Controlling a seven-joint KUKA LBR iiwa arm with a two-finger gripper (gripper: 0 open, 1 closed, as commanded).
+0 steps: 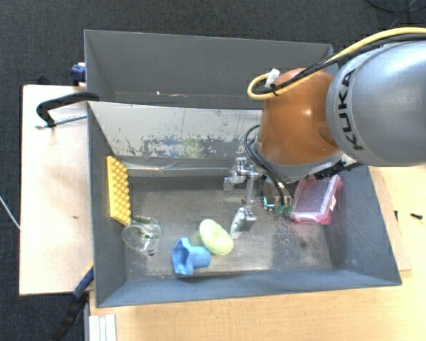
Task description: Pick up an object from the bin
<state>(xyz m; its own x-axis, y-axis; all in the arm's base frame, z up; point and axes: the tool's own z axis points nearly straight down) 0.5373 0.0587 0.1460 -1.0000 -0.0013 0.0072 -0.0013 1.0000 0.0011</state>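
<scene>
- Two jaws stand wide apart, empty, just left of the pink box (pixel 314 199).
- Nearest thing: pale yellow-green oval (pixel 215 236), further left of that box, beside a blue piece (pixel 189 255).
- Likely light, smooth, rounded; grip across its short middle.

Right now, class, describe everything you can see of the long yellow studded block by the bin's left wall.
The long yellow studded block is a flat, narrow bar, plastic by its look, its upper face covered in rows of small round bumps. It lies lengthwise against the foot of the grey metal bin's left wall. Its near end is beside a clear plastic cup-like thing; whether they touch cannot be told. The gripper is well apart from it.
</scene>
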